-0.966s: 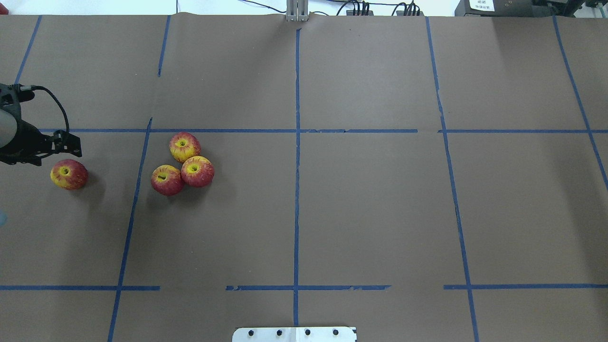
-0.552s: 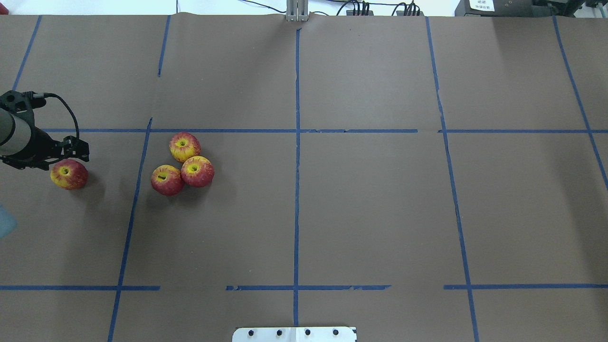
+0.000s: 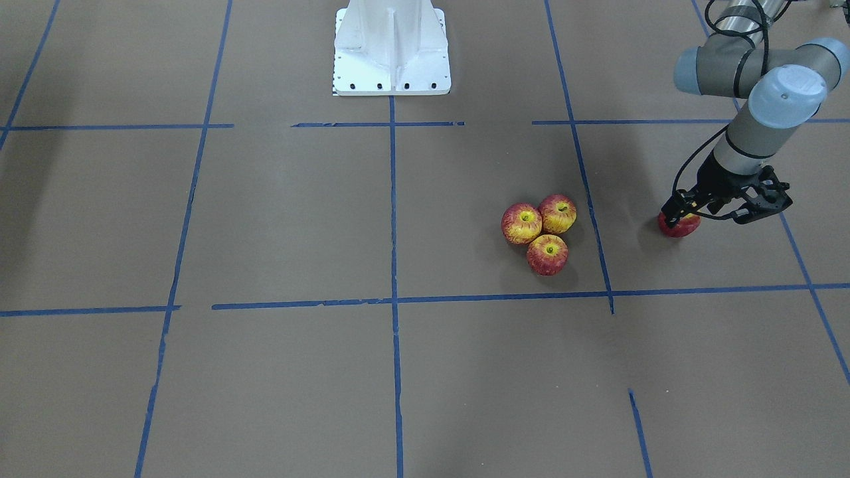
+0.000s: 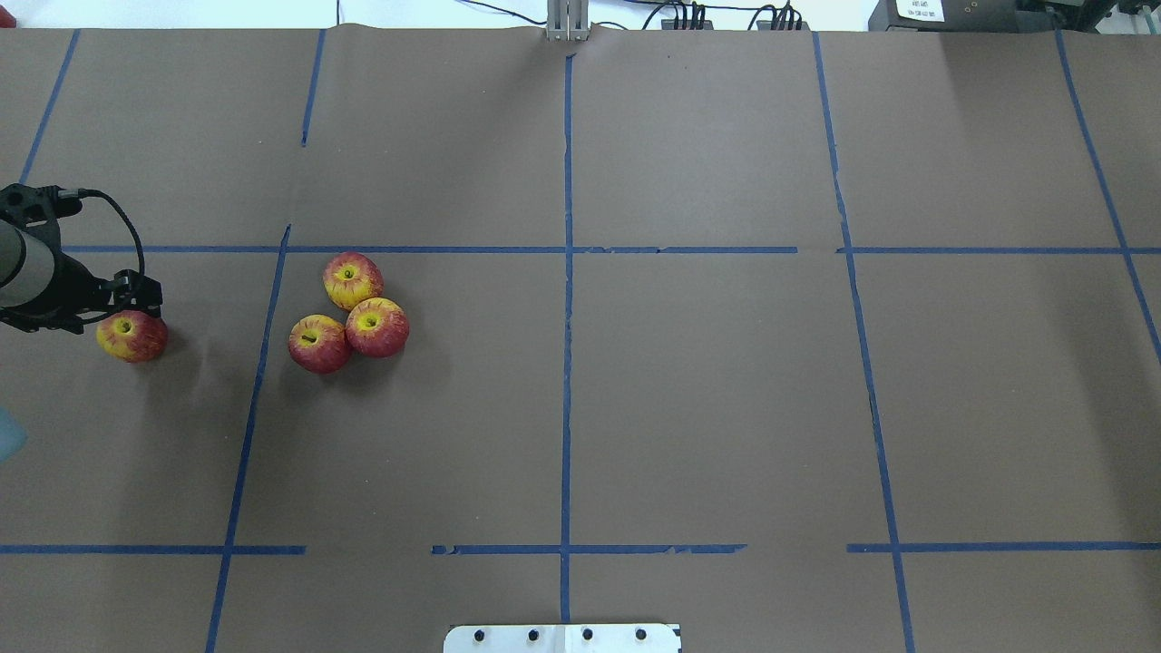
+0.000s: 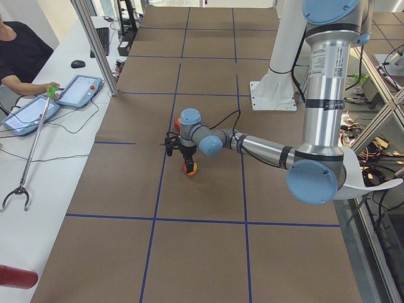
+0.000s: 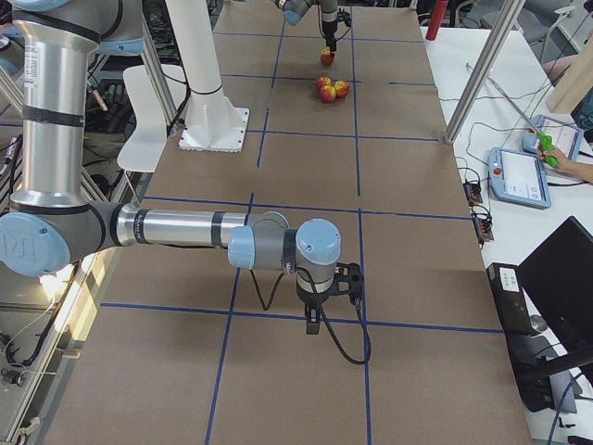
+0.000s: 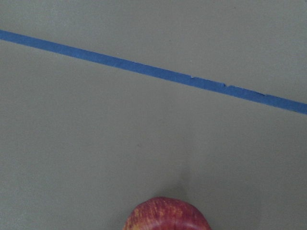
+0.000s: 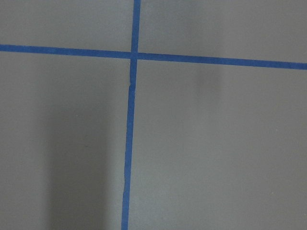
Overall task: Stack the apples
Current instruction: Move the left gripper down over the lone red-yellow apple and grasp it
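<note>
Flat, even overhead light keeps the brown tabletop (image 4: 726, 408) bright and sharp; the apples (image 4: 376, 326) cast soft shadows toward the lower right. Both wrist views look greyer, dimmer and slightly soft.

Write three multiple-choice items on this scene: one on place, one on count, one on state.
1. Where is the left hand? A) above the lone apple B) at the far right C) by the white base
2. How many apples? A) three B) four C) six
3. The three clustered apples are: A) stacked B) far apart C) side by side, touching
1 A: it hangs over that apple. 2 B: three clustered, one alone. 3 C: all rest on the table, none on top.
</note>
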Available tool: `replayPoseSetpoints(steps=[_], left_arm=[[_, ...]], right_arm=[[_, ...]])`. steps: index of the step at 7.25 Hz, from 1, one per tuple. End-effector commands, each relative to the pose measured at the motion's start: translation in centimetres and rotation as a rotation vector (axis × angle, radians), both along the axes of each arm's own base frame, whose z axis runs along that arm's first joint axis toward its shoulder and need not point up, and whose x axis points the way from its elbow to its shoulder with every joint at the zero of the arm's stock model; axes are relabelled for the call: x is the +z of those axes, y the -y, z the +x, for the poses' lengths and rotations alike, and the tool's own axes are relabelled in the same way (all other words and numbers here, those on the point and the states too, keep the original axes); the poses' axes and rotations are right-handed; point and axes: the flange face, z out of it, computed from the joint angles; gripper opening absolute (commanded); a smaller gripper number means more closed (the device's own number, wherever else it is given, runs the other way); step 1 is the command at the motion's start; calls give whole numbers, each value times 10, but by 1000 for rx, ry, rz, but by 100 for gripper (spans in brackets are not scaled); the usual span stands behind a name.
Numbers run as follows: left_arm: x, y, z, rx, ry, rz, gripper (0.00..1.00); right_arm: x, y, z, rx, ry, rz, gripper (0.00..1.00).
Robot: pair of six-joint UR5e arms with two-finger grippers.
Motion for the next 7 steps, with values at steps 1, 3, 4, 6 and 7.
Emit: replayPoseSetpoints(steps=[1, 3, 4, 6, 7], left_arm=[[8, -3, 13, 23, 9, -10, 100], [13, -4, 20, 40, 14, -11, 99], [13, -4, 21, 42, 14, -11, 85], [15, -4, 22, 43, 17, -15, 0], [-2, -5, 21, 47, -8, -3, 0]], right_arm=[[0, 0, 0, 0, 0, 1, 100], [0, 0, 0, 0, 0, 1, 100], [0, 0, 0, 0, 0, 1, 100], [0, 0, 0, 0, 0, -1, 100], [0, 0, 0, 0, 0, -1, 100]])
